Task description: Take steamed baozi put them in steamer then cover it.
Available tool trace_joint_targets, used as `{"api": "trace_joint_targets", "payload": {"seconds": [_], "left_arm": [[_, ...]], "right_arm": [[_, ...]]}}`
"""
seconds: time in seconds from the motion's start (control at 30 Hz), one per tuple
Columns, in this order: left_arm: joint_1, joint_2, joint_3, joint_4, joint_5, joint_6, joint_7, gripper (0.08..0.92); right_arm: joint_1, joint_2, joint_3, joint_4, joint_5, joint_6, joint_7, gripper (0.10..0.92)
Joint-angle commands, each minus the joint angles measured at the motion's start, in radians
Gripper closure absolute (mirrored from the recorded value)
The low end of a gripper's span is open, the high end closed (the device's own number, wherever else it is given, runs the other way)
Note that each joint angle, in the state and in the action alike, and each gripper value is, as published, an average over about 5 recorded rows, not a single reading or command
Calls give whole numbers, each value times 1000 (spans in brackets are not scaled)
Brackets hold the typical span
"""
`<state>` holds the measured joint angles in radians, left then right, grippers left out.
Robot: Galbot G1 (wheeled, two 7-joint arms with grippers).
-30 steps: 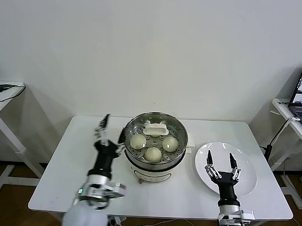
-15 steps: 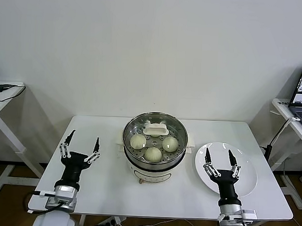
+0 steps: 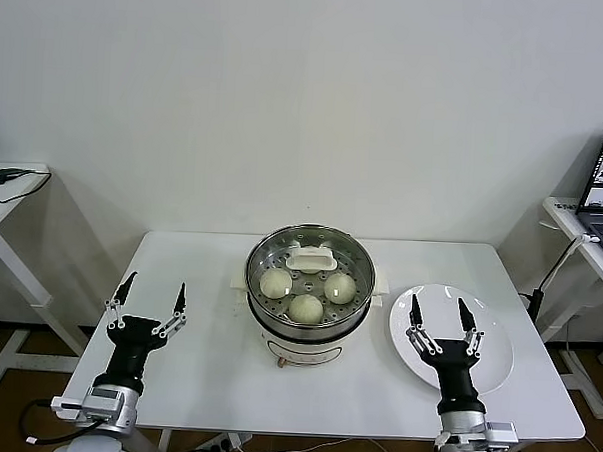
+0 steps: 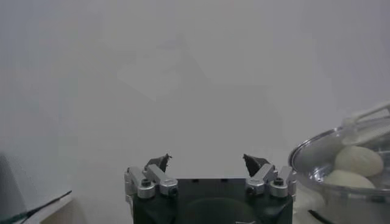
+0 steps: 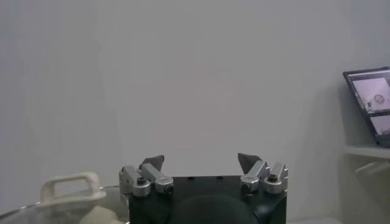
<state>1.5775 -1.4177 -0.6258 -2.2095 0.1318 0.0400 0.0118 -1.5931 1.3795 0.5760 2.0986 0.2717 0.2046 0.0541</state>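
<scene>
The steamer is seen mid-desk, between the two end effectors, with three baozi visible on its perforated tray. A glass lid with a white handle appears to be seated over them already. The left end effector is held above the desk, well left of the steamer, its fingers spread wide and nothing gripped. The right end effector is held over the bare white plate, just right of the steamer, likewise spread and empty.

Loading and covering are judged done, with both arms drawn clear; little more than parking the arms seems to be called for.

A fourth baozi cannot be made out; it may be hidden under the lid handle. The lid's rim is hard to tell from the steamer's rim. In the left wrist view the steamer is cut off at the edge, and in the right wrist view only the handle and lid top are shown.
</scene>
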Motion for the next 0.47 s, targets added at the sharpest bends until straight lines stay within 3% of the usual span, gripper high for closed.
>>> {"api": "trace_joint_targets", "payload": {"seconds": [0.03, 0.47], "left_arm": [[23, -3, -27, -1, -53, -38, 9, 177], [22, 0, -6, 4, -53, -51, 9, 177]], "right_arm": [[-16, 4, -1, 33, -23, -30, 8, 203], [-41, 16, 6, 79, -51, -62, 12, 203]]}}
